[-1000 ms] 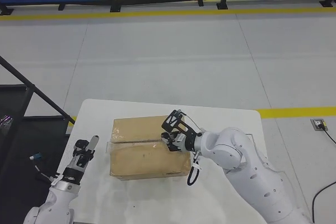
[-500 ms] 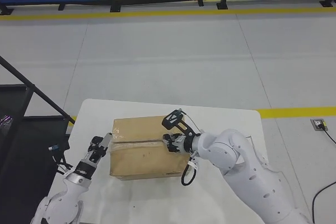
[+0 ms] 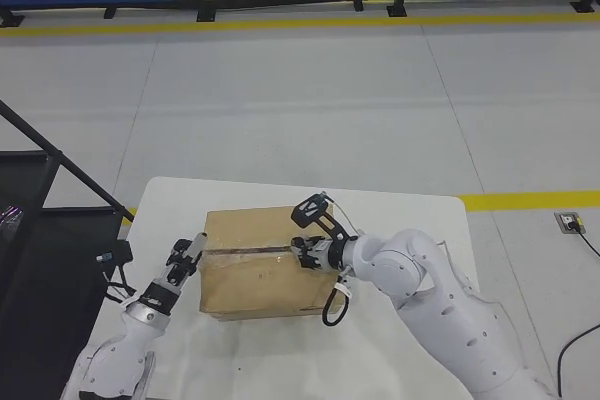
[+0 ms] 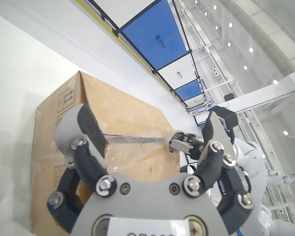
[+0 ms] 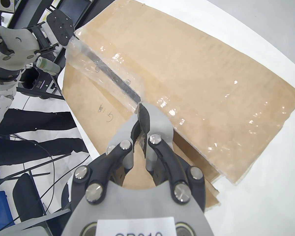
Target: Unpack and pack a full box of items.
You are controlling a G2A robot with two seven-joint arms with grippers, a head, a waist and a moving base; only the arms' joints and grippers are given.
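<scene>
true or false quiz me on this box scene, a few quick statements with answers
1. The box is closed, with clear tape along its top seam. True.
2. The left gripper is shut. False: it is open, at one end of the box.
3. The right gripper is shut, its tips at the seam. True.
4. The box stands on the floor. False: it sits on the white table.

One cardboard box [image 3: 260,285], one white table [image 3: 410,215], two grippers: left gripper [image 3: 192,246], right gripper [image 3: 302,252].
</scene>
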